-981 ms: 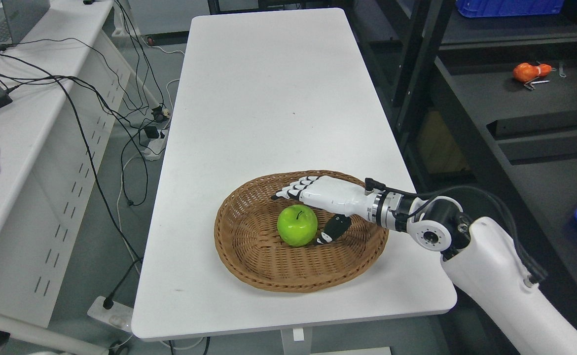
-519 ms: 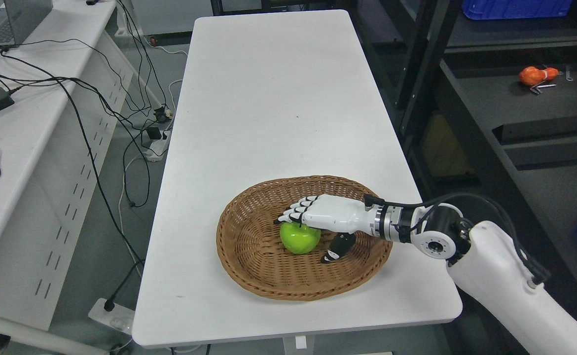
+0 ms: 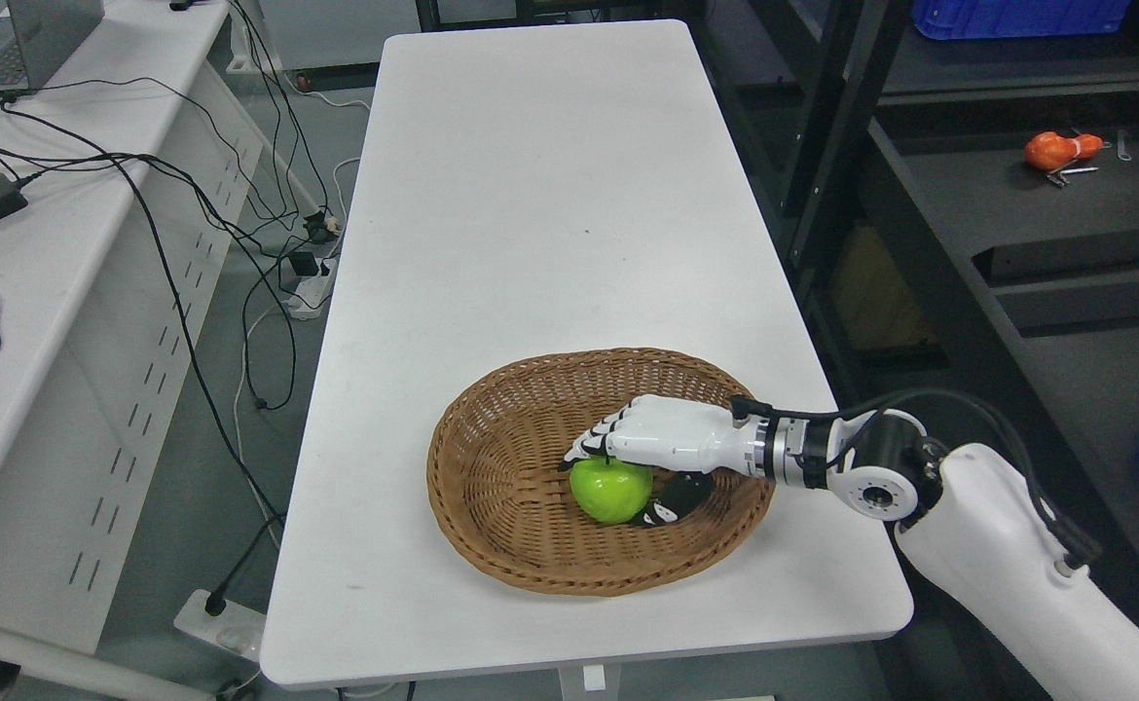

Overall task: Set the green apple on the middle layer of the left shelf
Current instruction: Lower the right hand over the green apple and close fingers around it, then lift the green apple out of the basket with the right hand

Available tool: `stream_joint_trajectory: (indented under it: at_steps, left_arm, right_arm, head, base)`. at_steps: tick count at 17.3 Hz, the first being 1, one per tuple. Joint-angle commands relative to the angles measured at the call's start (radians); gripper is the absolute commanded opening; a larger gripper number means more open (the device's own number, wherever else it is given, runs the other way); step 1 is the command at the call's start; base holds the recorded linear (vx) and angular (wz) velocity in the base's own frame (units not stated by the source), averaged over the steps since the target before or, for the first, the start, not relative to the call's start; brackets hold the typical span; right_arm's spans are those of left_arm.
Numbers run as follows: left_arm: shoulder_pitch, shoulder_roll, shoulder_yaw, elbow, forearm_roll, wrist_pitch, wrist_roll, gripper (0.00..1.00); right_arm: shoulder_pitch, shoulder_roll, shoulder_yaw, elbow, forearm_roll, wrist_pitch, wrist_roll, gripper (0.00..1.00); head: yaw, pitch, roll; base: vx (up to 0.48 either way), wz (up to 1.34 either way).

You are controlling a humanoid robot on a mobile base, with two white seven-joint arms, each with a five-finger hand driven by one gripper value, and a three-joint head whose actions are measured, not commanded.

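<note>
Green apple sits inside the wicker basket, right of its middle; the right robot hand lies over its top, fingers curling down behind and thumb against its right side, grasping it; the basket rests on the white tabletop.

Our right hand has a glossy white shell, white fingers with black joints and tips, and a black thumb with white marks. Behind it we see a silver ring at the wrist, then black segments and a round black joint with a pale grey disc bearing small screws. Black cables loop over it into our smooth white forearm.
</note>
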Motion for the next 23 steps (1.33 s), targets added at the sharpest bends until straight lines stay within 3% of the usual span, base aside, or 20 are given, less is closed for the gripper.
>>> stream_joint_trajectory:
  at_steps: [1, 3, 5, 8, 10, 14, 23]
  left_arm:
    - [0.000, 0.017, 0.000, -0.001, 0.000, -0.001, 0.000, 1.00]
    - [0.000, 0.017, 0.000, -0.001, 0.000, -0.001, 0.000, 1.00]
    - [0.000, 0.017, 0.000, -0.001, 0.000, 0.001, 0.000, 1.00]
    - [0.000, 0.017, 0.000, -0.001, 0.000, 0.001, 0.000, 1.00]
    - [0.000, 0.017, 0.000, -0.001, 0.000, 0.001, 0.000, 1.00]
    - [0.000, 0.017, 0.000, -0.001, 0.000, -0.001, 0.000, 1.00]
    - [0.000, 0.017, 0.000, -0.001, 0.000, 0.001, 0.000, 1.00]
  right_arm:
    - [0.052, 0.029, -0.267, -0.009, 0.000, 0.006, -0.098, 0.00]
    - [0.088, 0.072, -0.405, -0.012, 0.024, 0.031, -0.220, 0.00]
    - [0.139, 0.135, -0.499, -0.030, 0.081, 0.130, -0.404, 0.00]
    - [0.236, 0.169, -0.528, -0.044, 0.126, 0.293, -0.703, 0.00]
    - [0.295, 0.233, -0.540, -0.056, 0.124, 0.383, -0.819, 0.00]
    - [0.358, 0.343, -0.611, -0.113, 0.124, 0.450, -0.830, 0.00]
    - [0.412, 0.449, -0.600, -0.194, 0.115, 0.433, -0.822, 0.00]
  head:
    - [0.0000, 0.000, 0.000]
    - [0.0000, 0.000, 0.000]
    - [0.0000, 0.000, 0.000]
    - [0.0000, 0.000, 0.000]
    - [0.0000, 0.000, 0.000]
    - [0.0000, 0.000, 0.000]
    - [0.0000, 0.000, 0.000]
  base:
    - [0.000, 0.00]
    - [0.000, 0.00]
    - [0.000, 0.00]
    - [0.000, 0.00]
    - [0.000, 0.00]
    - [0.000, 0.00]
    - [-0.001, 0.00]
